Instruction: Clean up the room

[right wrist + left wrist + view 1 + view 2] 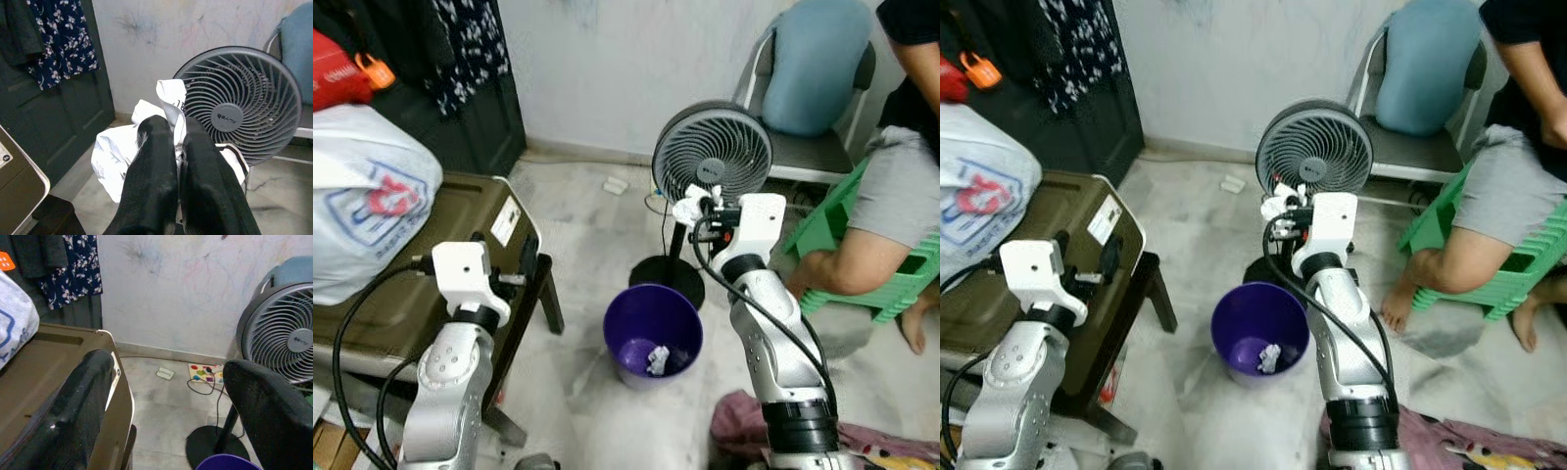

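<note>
Silver arms are rising from the bottom edge of the head views, one on each side. On the robot's left a big olive case [431, 264] is lying on a dark stand, with a white plastic bag [357, 196] sitting on top of it. At the right edge a person [891, 186] is sitting on a green plastic stool [842, 264], bare feet on the pale floor [578, 215], and a chair with a blue cushion [818, 64] is standing against the wall behind. A grey pedestal fan [712, 154] is standing in the middle, and just in front of its black base a purple waste bin [653, 333] is sitting on the floor with a bit of white paper lying inside it.

The right tool [178, 156] is hovering in front of the fan's head, above and slightly behind the bin, and its two black fingers [151, 176] are pressing together on a crumpled white paper [117, 156]. The paper is bunching out on both sides of the fingers and sticking up past their tips, with some dark print showing on it.

The left tool [166, 401] is hanging beside the olive case with its fingers standing wide apart and nothing between them.
</note>
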Available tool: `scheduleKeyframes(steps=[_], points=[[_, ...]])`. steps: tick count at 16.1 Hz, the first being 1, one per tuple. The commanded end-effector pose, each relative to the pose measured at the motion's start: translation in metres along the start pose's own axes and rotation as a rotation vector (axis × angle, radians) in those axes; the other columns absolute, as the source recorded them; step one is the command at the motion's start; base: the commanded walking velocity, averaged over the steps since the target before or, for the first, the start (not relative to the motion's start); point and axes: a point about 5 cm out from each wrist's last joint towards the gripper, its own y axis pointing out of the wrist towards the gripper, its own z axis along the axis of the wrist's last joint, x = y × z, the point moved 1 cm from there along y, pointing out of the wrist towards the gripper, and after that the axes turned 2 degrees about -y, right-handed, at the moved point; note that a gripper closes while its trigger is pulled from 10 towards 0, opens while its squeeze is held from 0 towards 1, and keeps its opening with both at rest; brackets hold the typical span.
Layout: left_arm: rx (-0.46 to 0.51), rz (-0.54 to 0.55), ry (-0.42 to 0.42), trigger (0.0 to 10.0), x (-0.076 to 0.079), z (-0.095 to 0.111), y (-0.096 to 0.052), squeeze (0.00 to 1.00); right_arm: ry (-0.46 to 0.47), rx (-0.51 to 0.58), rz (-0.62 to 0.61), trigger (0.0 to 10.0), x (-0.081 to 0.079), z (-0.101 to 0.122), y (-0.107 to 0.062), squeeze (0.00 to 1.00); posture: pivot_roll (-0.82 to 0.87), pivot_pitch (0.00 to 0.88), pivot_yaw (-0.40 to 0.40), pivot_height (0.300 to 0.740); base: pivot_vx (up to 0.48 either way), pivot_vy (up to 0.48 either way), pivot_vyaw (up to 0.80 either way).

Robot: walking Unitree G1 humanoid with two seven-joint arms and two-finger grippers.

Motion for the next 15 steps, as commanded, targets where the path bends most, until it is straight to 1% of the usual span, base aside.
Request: scheduleKeyframes(steps=[1, 11, 14, 15], points=[[0.012, -0.009, 0.001, 10.0, 0.0013, 0.0033, 0.0011, 0.0, -0.002, 0.0, -0.01, 10.0, 0.0027, -0.0002, 0.0001, 0.0, -0.06, 0.0, -0.011, 0.74, 0.341, 0.0, 0.0], [0.005, -0.003, -0.003, 10.0, 0.0017, 0.0016, 0.0011, 0.0, -0.004, 0.001, -0.004, 10.0, 0.0022, -0.0003, 0.0006, 0.0, -0.06, 0.0, -0.015, 0.74, 0.335, 0.0, 0.0], [-0.004, 0.022, 0.016, 10.0, -0.0009, 0.0008, 0.001, 0.0, -0.003, -0.001, -0.002, 10.0, 0.0018, -0.0011, 0.0006, 0.0, -0.06, 0.0, -0.015, 0.74, 0.0, 0.0, 0.0], [0.004, 0.011, 0.03, 10.0, -0.0021, 0.0024, -0.0004, 0.0, -0.006, -0.007, 0.008, 10.0, -0.0007, -0.0032, 0.0015, 0.0, -0.04, 0.0, -0.02, 0.74, 0.0, 0.0, 0.0]])
